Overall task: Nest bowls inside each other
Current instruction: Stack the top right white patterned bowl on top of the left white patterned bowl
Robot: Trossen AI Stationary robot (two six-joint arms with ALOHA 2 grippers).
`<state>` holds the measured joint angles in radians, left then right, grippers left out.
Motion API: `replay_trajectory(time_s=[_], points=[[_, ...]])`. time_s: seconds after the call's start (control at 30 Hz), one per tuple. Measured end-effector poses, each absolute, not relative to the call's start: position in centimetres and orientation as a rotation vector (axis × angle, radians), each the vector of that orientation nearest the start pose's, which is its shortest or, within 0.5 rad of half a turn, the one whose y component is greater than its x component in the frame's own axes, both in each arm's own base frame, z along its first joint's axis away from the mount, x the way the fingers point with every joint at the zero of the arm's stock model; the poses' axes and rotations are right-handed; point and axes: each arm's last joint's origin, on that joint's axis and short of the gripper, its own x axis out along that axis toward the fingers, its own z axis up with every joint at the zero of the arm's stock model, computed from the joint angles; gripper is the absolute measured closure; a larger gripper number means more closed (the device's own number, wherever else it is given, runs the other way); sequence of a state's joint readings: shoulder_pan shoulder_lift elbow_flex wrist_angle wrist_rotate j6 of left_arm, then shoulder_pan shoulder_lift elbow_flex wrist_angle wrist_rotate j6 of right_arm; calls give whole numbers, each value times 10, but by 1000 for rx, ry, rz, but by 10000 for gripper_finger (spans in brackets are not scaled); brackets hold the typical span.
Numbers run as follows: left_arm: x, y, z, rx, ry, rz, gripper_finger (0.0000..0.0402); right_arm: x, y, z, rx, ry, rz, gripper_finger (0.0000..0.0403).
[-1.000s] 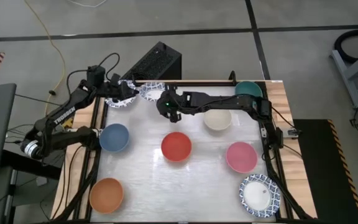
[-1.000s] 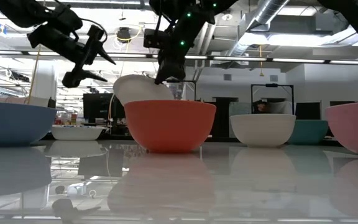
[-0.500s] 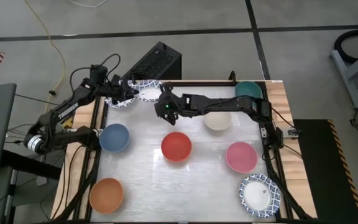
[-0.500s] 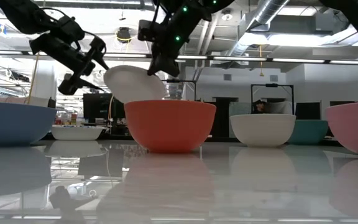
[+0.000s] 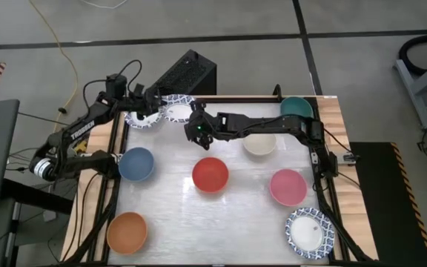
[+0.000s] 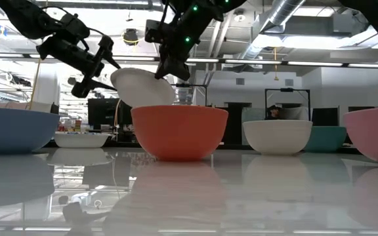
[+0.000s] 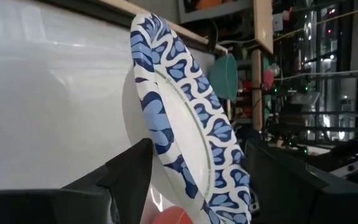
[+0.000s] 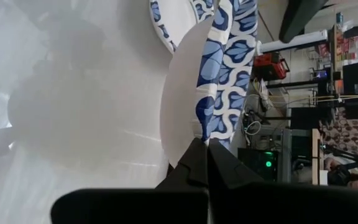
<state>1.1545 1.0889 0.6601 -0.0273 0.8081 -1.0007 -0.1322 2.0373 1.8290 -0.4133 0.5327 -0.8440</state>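
Note:
My right gripper (image 5: 193, 115) is shut on a blue-and-white patterned bowl (image 5: 176, 110) held tilted above the table's far left part. My left gripper (image 5: 156, 99) is open. Its fingers stand on either side of that bowl's rim (image 7: 185, 124), opposite the right gripper. A second patterned bowl (image 5: 141, 119) rests on its base just under them, and a third (image 5: 309, 232) sits near right. Blue (image 5: 136, 164), red (image 5: 210, 175), cream (image 5: 259, 142), teal (image 5: 296, 108), pink (image 5: 288, 186) and orange (image 5: 127, 231) bowls stand singly on the table. My right gripper pinches the patterned bowl's rim (image 8: 215, 132) between its two shut fingers, one on the patterned upper face, one on the white underside. The fingers come slanting down from the table's right. The bowl is lifted clear and tipped steeply, its white underside (image 6: 140, 88) showing. My left gripper: I cannot tell whether a finger touches the rim.
The red bowl stands just on the near side of the held bowl, the cream bowl under my right arm. A black box (image 5: 187, 74) sits beyond the far edge. Bare white tabletop (image 5: 221, 222) lies in the near middle.
My right gripper has gone a little up and toward the table's left with the patterned bowl, which has tipped further. My left gripper has moved toward the table's right, up to the bowl's rim, and has rolled somewhat, staying open.

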Motion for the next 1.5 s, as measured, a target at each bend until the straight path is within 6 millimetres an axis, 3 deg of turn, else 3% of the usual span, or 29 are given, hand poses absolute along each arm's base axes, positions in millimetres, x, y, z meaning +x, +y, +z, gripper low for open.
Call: replay_trajectory(time_s=[0.23, 0.73, 1.0, 1.27, 1.5], points=[[112, 199, 246, -1385, 87, 441, 186, 460, -75, 293, -914, 862, -340, 399], [112, 200, 246, -1335, 84, 480, 392, 459, -75, 291, -916, 884, -321, 393], [111, 202, 246, -1333, 68, 530, 399, 460, -77, 292, -765, 825, -346, 326], [109, 204, 245, -1331, 23, 655, 401, 455, -78, 296, -504, 761, -349, 227], [99, 197, 256, -1284, -102, 902, 401, 444, -76, 322, -365, 669, -375, 177]])
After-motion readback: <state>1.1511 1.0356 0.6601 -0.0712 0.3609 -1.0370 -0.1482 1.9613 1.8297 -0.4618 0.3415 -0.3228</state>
